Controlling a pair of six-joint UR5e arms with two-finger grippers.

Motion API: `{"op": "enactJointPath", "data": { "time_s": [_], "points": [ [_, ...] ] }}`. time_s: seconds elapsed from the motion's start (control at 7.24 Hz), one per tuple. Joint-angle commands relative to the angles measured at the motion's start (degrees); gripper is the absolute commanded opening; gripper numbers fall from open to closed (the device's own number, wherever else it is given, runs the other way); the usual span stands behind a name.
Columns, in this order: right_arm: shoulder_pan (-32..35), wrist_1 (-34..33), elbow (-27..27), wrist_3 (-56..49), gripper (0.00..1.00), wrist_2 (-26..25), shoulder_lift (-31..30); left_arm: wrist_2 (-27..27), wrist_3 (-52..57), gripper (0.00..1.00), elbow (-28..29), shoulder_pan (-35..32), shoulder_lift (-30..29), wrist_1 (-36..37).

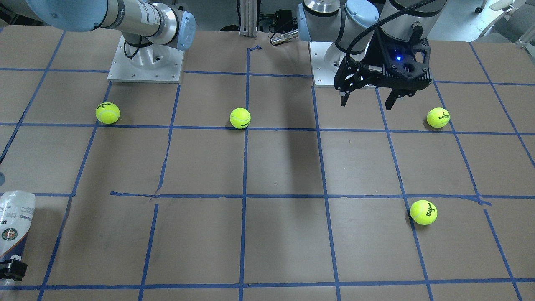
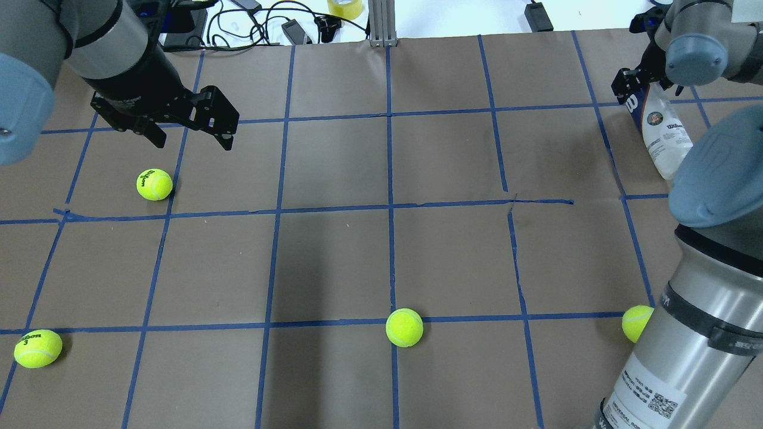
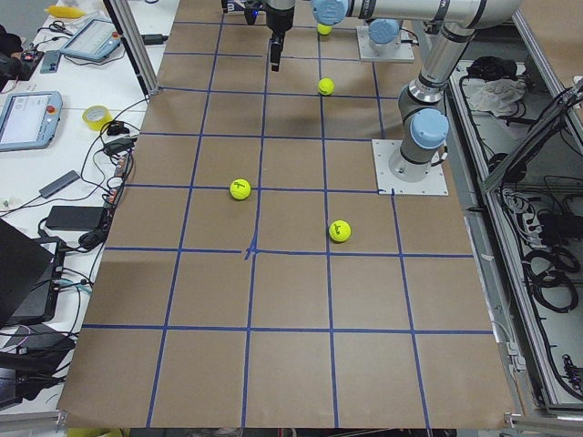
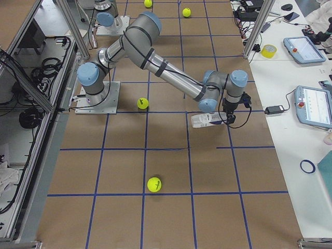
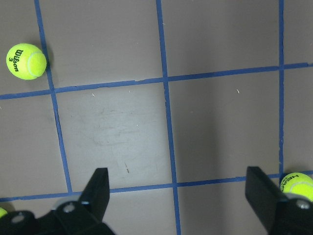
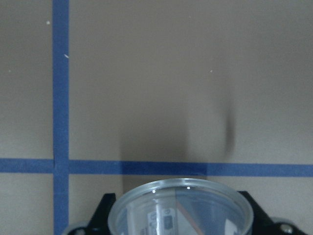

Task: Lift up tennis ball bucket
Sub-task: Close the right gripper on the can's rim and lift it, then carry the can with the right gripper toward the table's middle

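I think the grab is done and the lift comes next. The right claw [image 2: 633, 98] is at the far right edge of the brown paper table with blue tape lines [image 2: 334, 262]. Its two black fingers [image 6: 105, 213] press on both sides of the clear plastic tennis ball bucket with a white and navy label [image 2: 666, 143], close to its open end. So the right claw looks clamped on the bucket. The bucket is tipped over, and its long body points away from the claw, low by the table. I cannot tell if it touches the table or hangs just above it. No ball shows inside it. The left claw [image 1: 368, 102] has its fingers wide apart and holds nothing. It hangs over the table, well apart from the bucket. Four fuzzy yellow-green tennis balls [image 2: 404, 327] lie about on the table, and none of them is beside the bucket. Next, I think the right arm needs to go straight up with a tight squeeze. The bucket is smooth and is held near one end only, so the long part may droop or slip out. The left arm has no job here, as far as I can see.
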Motion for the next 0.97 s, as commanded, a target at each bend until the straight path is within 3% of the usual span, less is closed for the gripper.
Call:
{"op": "enactJointPath", "data": {
  "time_s": [0.0,0.14,0.41,0.83],
  "points": [
    [3.56,0.19,0.18,-1.75,0.22,0.31,-3.38,0.0,0.0,1.0,0.03,0.0,0.0,0.0],
    [6.37,0.63,0.26,-6.37,0.16,2.92,-5.13,0.0,0.0,1.0,0.03,0.0,0.0,0.0],
    [11.64,2.65,1.31,-10.88,0.0,2.52,-6.29,0.09,0.0,1.0,0.03,0.0,0.0,0.0],
    [18.15,2.05,2.11,-17.81,0.0,3.3,-7.52,0.09,0.0,1.0,0.03,0.09,0.0,0.0]
  ]
}}
